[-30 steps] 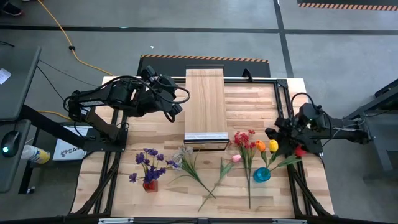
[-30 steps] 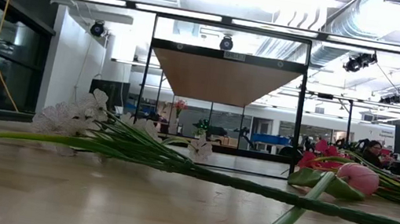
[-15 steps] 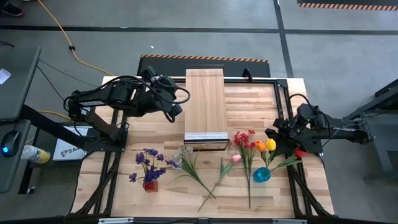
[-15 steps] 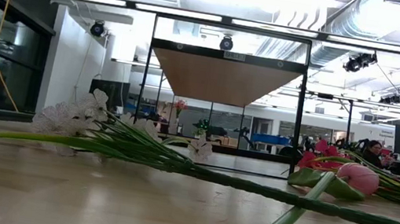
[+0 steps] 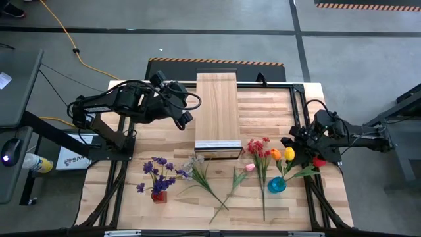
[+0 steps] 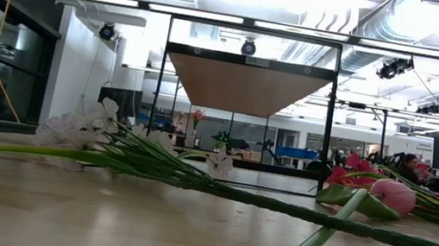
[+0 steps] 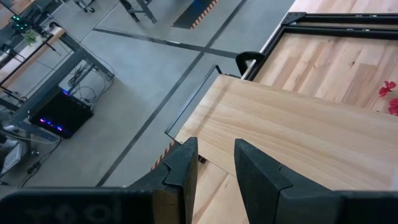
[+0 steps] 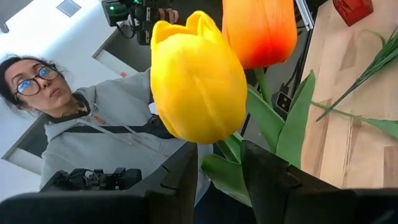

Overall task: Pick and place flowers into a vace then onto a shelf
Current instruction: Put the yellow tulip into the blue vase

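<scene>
My right gripper (image 5: 293,146) (image 8: 219,150) is at the table's right edge, part open at a yellow tulip (image 5: 289,153) (image 8: 198,78). An orange tulip (image 5: 276,155) and a red tulip (image 5: 318,160) rise from the blue vase (image 5: 277,185), which stands on the table. A pink tulip (image 5: 250,167), a white spray (image 5: 195,162) and a red spray (image 5: 258,146) lie flat on the table. Purple flowers (image 5: 158,174) stand in a small red vase (image 5: 158,195). My left gripper (image 5: 186,119) (image 7: 216,148) is open and holds nothing, above the left side of the shelf (image 5: 217,108). My right gripper has the yellow tulip's green stem (image 8: 227,148), just below the bloom, just beyond its two fingers. The fingers come at it about level. The stem slants down toward the blue vase; its lower end is hidden.
The shelf's light metal strip (image 5: 218,145) faces the flowers. A black frame (image 5: 299,105) runs around the tabletop. A person in a grey hooded top (image 8: 93,137) is beyond the table in the right wrist view. Bare tabletop (image 5: 164,141) lies left of the shelf.
</scene>
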Tool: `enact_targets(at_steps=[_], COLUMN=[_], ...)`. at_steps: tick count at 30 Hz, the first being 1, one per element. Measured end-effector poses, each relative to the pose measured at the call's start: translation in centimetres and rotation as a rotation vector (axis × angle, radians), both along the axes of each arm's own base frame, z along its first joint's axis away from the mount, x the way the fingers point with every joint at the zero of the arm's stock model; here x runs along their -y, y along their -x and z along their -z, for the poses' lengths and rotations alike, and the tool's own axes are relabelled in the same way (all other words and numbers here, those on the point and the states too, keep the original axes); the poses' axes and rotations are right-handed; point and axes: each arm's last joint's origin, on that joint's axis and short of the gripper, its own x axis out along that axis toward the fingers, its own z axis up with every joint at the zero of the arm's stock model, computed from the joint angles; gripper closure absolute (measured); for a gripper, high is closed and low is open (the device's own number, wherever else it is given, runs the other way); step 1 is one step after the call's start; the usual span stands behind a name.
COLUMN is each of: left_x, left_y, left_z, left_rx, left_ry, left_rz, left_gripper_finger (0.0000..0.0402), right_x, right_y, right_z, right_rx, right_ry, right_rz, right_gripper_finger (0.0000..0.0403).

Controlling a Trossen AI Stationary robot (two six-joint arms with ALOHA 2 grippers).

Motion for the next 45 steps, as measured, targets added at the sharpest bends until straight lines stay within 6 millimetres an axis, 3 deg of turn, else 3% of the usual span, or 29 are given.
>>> enact_targets(at_steps=[15,45], left_x=[0.0,0.01], left_y=[0.0,0.0], left_z=[0.0,0.0], left_rx=[0.0,0.0], left_ry=[0.001,0.002], left_rz=[0.001,0.002], left_gripper_finger=[0.0263,0.0263], right_x=[-0.13,0.2], right_y=[0.16,0.11], right_z=[-0.02,0.15], right_rx=[0.012,0.029], right_ry=[0.003,0.033], right_rz=[-0.071,-0.034], right_gripper_finger=[0.0289,0.0289])
